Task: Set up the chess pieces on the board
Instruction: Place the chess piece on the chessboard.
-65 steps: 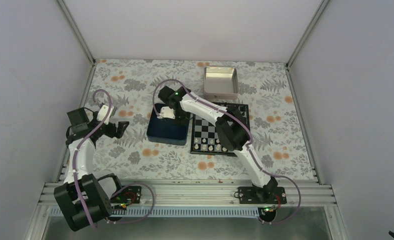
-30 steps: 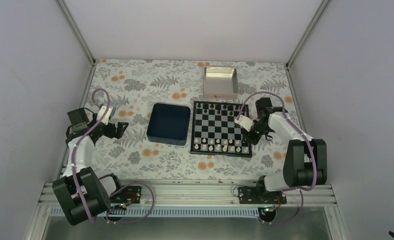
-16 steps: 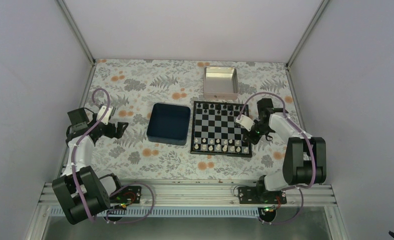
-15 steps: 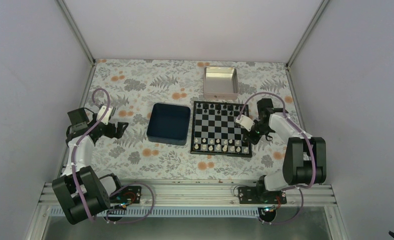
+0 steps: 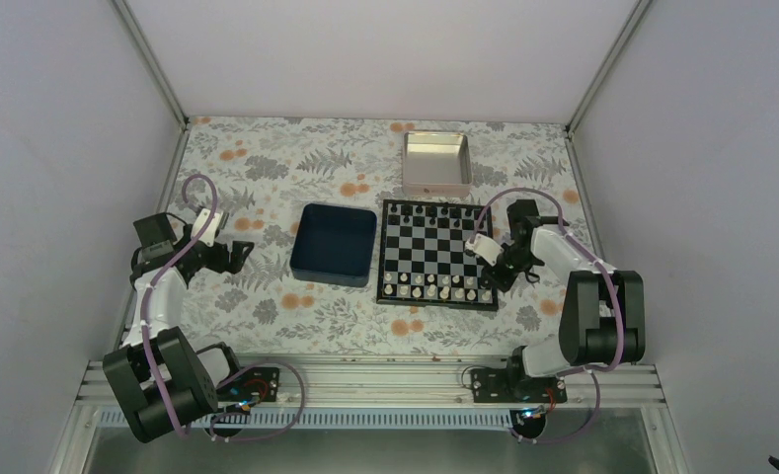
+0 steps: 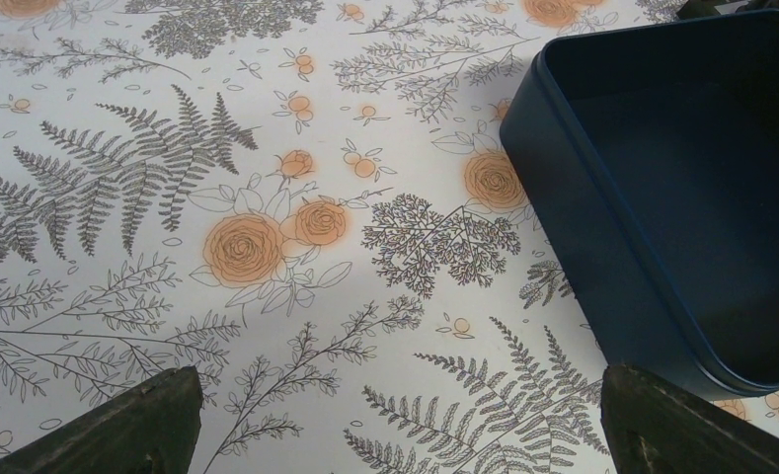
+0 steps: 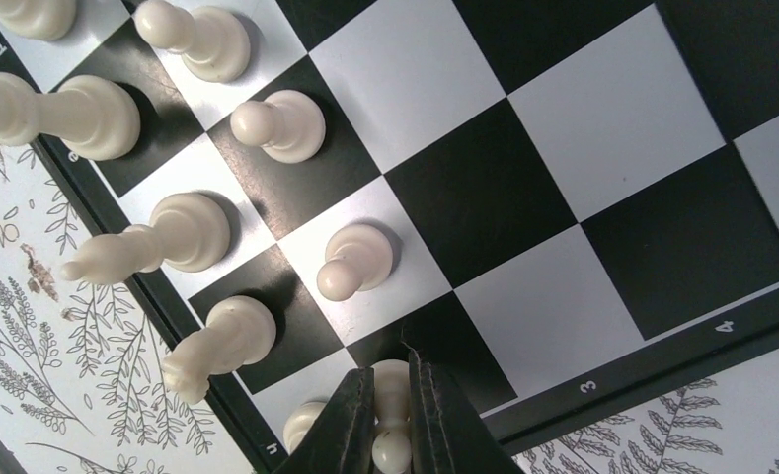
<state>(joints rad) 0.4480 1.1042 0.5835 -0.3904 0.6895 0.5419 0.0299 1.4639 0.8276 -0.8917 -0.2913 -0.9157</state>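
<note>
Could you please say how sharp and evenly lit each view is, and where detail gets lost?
Right wrist view: sharp; cream chess pieces cast soft shadows on the black-and-white chequered board, the dark right gripper shut on one. Left wrist view: crisp floral cloth, dark blue square tray murky inside. Top external view: even light, mild sheen in the silver metal tin; pieces too small to identify.

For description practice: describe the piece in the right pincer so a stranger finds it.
Find the small black-and-white chequered chessboard, then its near right corner. Among the cream pieces there, it is the only cream pawn clamped in the right pincer.
</note>
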